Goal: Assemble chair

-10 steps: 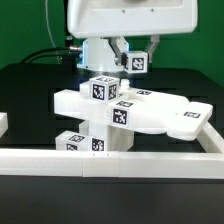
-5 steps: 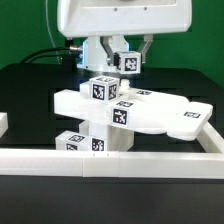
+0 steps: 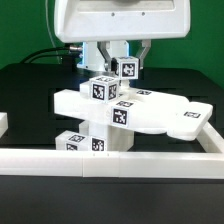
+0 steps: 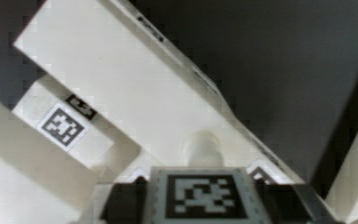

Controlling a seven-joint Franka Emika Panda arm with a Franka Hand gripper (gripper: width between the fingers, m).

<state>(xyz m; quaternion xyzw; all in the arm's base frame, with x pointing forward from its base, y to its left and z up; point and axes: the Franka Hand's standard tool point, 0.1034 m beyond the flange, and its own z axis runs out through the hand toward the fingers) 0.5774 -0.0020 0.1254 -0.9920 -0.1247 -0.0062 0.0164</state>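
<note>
- Matte black table (image 3: 30, 85), green backdrop behind, bare apart from the parts; long low white border wall (image 3: 110, 162) along the near edge, presumably a stop to brace parts against.
- Partly built chair of matte white blocky plastic parts (image 3: 125, 112) standing against that wall at centre, tagged faces up.
- Small white tagged cube-ended chair piece (image 3: 128, 68) pinched in the two-finger gripper (image 3: 127, 62), jaws part-closed on it, hanging just above the assembly's rear, likely for seating.
</note>
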